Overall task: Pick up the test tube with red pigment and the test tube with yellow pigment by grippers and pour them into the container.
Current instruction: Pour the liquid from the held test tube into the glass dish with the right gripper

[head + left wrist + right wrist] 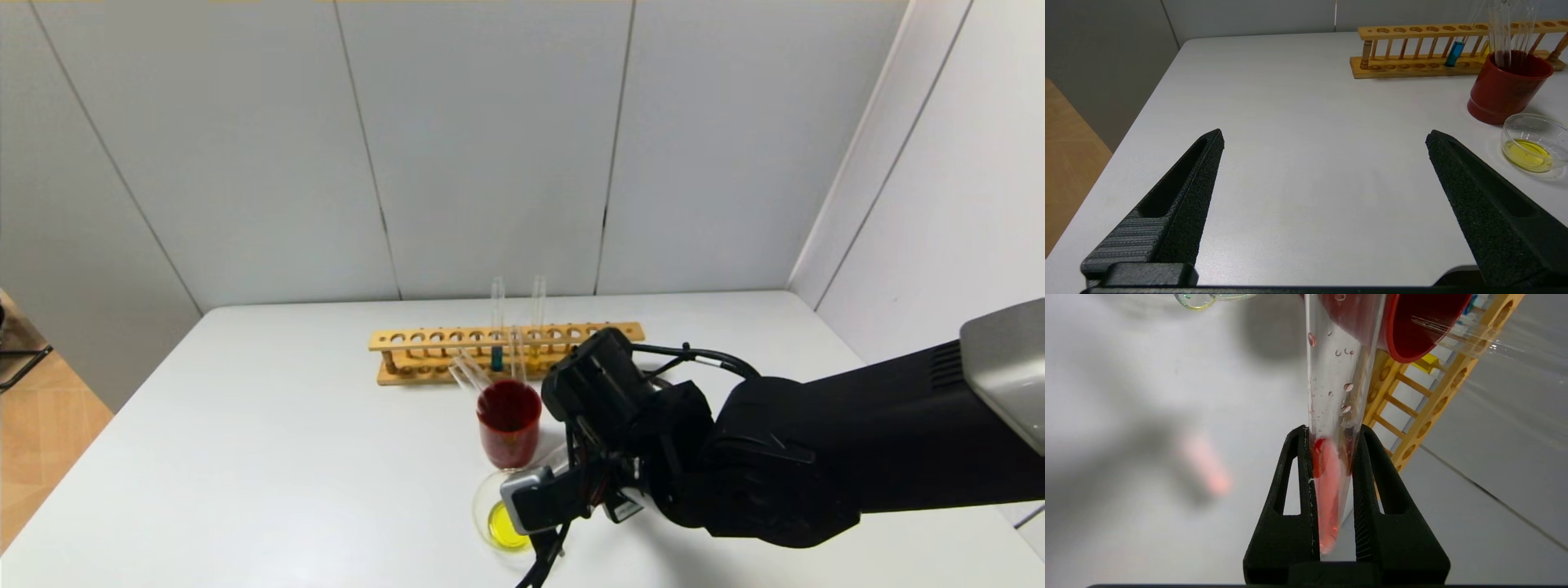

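My right gripper (pixel 1333 430) is shut on the test tube with red pigment (pixel 1331 388), with the red liquid (pixel 1327 490) lying between the fingers at the tube's bottom. In the head view this gripper (pixel 575 469) hovers just right of the container (pixel 500 523), a clear glass dish holding yellow liquid. The tube's open end points toward the container's rim (pixel 1208 299) and the red cup. A test tube with yellow pigment (pixel 535 351) stands in the wooden rack. My left gripper (pixel 1325 136) is open and empty over bare table, left of the container (pixel 1533 143).
The dark red cup (pixel 509 420) stands just behind the container and holds empty tubes. The wooden rack (pixel 424 339) lies behind it with a teal-liquid tube (pixel 496 358). The white table (pixel 286 457) ends at walls behind and at the right.
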You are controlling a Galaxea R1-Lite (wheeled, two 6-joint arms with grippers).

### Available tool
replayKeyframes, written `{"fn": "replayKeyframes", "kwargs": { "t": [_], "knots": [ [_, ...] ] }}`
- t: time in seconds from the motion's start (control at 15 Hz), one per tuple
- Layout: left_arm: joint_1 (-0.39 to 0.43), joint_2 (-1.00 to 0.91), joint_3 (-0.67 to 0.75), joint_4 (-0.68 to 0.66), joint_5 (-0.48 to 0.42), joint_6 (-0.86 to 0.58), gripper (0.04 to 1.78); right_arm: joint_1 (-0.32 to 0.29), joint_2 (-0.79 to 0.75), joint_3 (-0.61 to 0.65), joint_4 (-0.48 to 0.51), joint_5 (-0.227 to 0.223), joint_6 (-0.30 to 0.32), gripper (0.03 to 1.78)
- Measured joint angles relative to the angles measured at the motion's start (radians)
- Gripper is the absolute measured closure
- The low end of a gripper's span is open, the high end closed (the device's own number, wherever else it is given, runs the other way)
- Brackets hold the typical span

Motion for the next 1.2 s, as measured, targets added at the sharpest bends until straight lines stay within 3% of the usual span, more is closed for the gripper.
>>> {"fn": "replayKeyframes", "kwargs": {
  "t": [0.6, 1.2],
  "knots": [
    [0.0, 0.0, 0.0, 0.0, 0.0, 0.0, 0.07, 0.064, 0.001, -0.095, 0.181, -0.058, -0.004, 1.48],
    [0.0, 0.0, 0.001, 0.0, 0.0, 0.0, 0.07, 0.06, 0.042, -0.132, 0.199, -0.057, -0.017, 1.48]
  ]
}}
